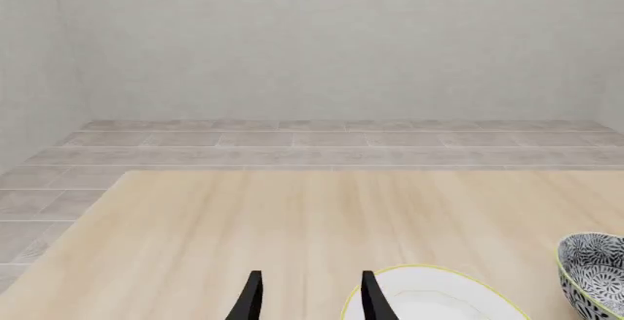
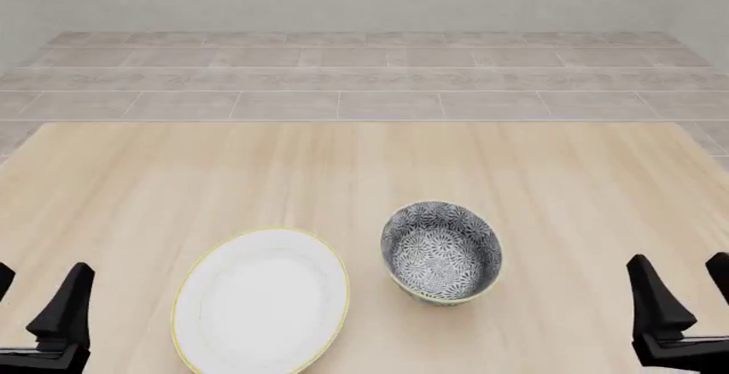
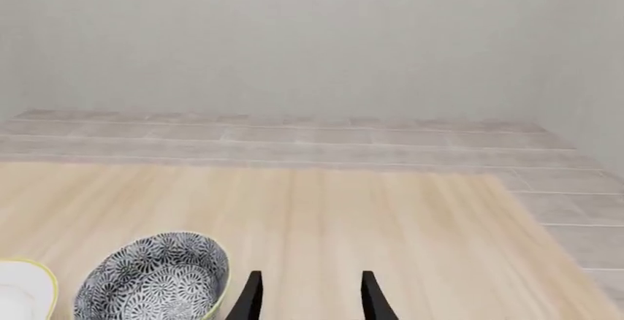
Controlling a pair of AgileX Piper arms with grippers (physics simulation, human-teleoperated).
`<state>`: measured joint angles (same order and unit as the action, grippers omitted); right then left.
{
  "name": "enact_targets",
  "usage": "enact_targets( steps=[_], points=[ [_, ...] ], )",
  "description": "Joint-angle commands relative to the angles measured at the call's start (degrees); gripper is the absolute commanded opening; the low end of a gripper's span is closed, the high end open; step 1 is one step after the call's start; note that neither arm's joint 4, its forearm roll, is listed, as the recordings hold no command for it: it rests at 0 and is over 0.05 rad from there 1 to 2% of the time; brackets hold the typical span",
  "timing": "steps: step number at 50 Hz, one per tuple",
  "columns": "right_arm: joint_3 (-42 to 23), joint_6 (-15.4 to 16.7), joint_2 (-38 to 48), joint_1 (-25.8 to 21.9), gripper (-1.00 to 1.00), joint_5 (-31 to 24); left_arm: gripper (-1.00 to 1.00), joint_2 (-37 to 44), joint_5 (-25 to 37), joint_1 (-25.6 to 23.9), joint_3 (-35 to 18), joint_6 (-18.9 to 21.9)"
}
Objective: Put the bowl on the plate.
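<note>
The pale wooden table (image 2: 364,178) carries both task items, side by side near my edge. The wide, flat white ceramic plate with a thin yellow-gold rim (image 2: 261,301) lies to the left, bare. Just beside it on the right, apart by a narrow strip of wood, stands the round, deep ceramic bowl, dark blue-grey with a white floral pattern and a yellowish rim (image 2: 442,252), upright and empty.

My left gripper (image 2: 40,323) and my right gripper (image 2: 687,301) wait at the near corners, each well apart from the crockery. In both wrist views the fingers stand parted with only table between them; neither holds anything.

I judge the bowl stiff, fairly heavy for its size, smooth-glazed and so slippery, and liable to chip if dropped. The wall is too broad to span, so the best hold is a pinch on the rim nearest my right gripper, one finger inside and one outside, squeezed firmly and carried level.
</note>
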<state>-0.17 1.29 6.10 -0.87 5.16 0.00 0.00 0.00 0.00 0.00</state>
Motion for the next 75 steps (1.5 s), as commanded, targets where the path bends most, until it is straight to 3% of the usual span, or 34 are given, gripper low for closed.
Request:
enact_targets(
  steps=[1,15,27,38,49,50,51,53,54,58,62,66,75],
  points=[
    [-1.5,-0.5,12.8,-1.8,1.0,5.9,1.0,0.0,0.0,0.0,0.0,0.0],
    [-6.6,0.0,17.5,-4.1,1.0,5.3,1.0,0.0,0.0,0.0,0.0,0.0],
    [-10.4,3.1,18.0,-6.1,1.0,2.3,1.0,0.0,0.0,0.0,0.0,0.0],
    [-15.2,3.7,21.1,-7.0,1.0,0.6,1.0,0.0,0.0,0.0,0.0,0.0],
    [-18.3,2.0,23.9,-7.4,1.0,0.4,1.0,0.0,0.0,0.0,0.0,0.0],
    [-18.5,6.0,28.3,-7.2,1.0,1.9,1.0,0.0,0.0,0.0,0.0,0.0],
    [-18.1,7.1,29.2,-6.0,1.0,3.2,1.0,0.0,0.0,0.0,0.0,0.0],
    [-19.2,4.7,31.5,-6.0,1.0,3.0,1.0,0.0,0.0,0.0,0.0,0.0],
    [-19.9,6.0,35.0,-5.6,1.0,3.2,1.0,0.0,0.0,0.0,0.0,0.0],
    [-22.2,4.2,37.2,-4.8,1.0,2.3,1.0,0.0,0.0,0.0,0.0,0.0],
    [-24.0,5.7,38.1,-5.2,1.0,0.8,1.0,0.0,0.0,0.0,0.0,0.0],
    [-26.7,3.8,39.0,-5.3,1.0,-1.5,1.0,0.0,0.0,0.0,0.0,0.0],
    [-29.2,4.2,40.0,-3.9,1.0,-3.3,1.0,0.0,0.0,0.0,0.0,0.0]
  ],
)
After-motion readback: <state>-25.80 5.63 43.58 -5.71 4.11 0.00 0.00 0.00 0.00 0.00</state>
